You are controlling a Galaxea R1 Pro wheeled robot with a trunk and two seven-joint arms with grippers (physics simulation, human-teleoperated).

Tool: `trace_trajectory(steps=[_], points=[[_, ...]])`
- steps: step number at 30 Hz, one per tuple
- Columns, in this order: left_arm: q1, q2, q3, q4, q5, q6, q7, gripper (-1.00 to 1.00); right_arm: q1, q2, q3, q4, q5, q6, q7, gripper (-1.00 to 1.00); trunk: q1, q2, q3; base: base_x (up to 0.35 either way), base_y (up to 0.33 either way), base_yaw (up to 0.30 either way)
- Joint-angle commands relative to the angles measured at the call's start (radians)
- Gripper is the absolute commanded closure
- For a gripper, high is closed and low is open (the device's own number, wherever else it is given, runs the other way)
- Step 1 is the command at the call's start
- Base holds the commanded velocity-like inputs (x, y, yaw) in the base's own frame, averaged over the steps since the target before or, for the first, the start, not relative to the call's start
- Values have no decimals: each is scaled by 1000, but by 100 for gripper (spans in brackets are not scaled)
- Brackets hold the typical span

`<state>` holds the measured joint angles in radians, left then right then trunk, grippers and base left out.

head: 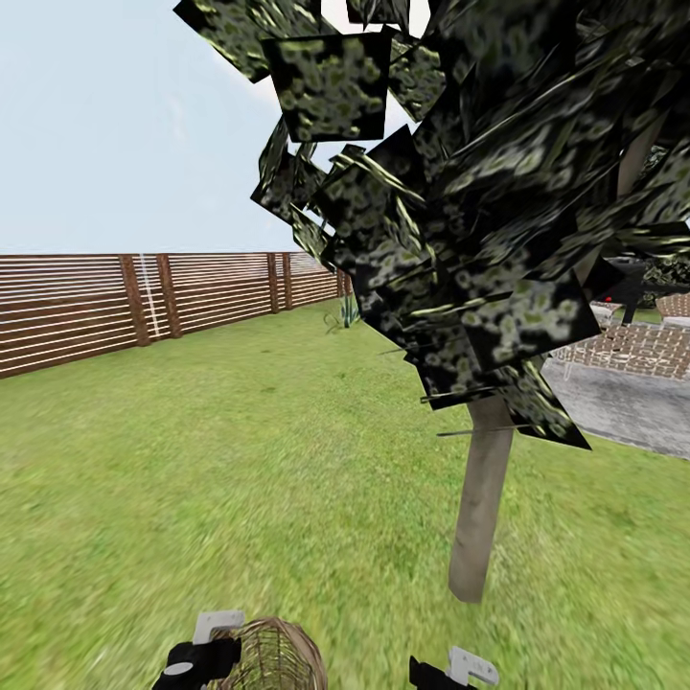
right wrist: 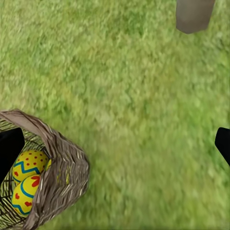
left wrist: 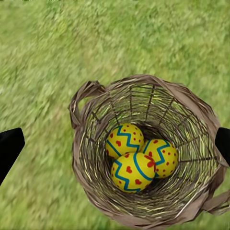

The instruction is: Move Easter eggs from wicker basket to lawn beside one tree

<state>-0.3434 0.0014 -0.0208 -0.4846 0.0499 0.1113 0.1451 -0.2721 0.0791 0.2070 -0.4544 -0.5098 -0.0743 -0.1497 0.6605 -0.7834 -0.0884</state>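
The wicker basket (left wrist: 91,182) stands on the lawn (head: 240,460), and it shows at the bottom edge of the head view (head: 273,656). Three yellow Easter eggs lie together inside it: one (left wrist: 124,139), a second (left wrist: 160,155), a third (left wrist: 132,172). My left gripper (left wrist: 116,143) hangs open above the basket mouth, its dark fingertips (left wrist: 9,148) wide apart. My right gripper (right wrist: 116,146) is open over bare grass beside the basket (right wrist: 62,172), where two eggs (right wrist: 28,163) show. The tree (head: 484,498) rises just ahead to the right, its trunk base (right wrist: 194,14) close by.
The tree's dark, low crown (head: 460,192) hangs across the upper right. A brown slat fence (head: 96,307) runs along the left and back. A grey paved patio with woven seats (head: 632,383) lies at the right. Open grass stretches ahead and to the left.
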Motion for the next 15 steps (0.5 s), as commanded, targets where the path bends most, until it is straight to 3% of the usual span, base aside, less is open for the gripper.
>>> trace_trajectory(steps=[1,15], points=[[0,0,-2,-3,5,6,4,-100,-1,-1,8,0,-10,-5,-7,-100,4,-9,-5,0,0,0],[0,0,-2,-7,5,5,5,-100,-1,-3,27,0,-10,-6,-7,-100,58,-107,-49,0,0,0]])
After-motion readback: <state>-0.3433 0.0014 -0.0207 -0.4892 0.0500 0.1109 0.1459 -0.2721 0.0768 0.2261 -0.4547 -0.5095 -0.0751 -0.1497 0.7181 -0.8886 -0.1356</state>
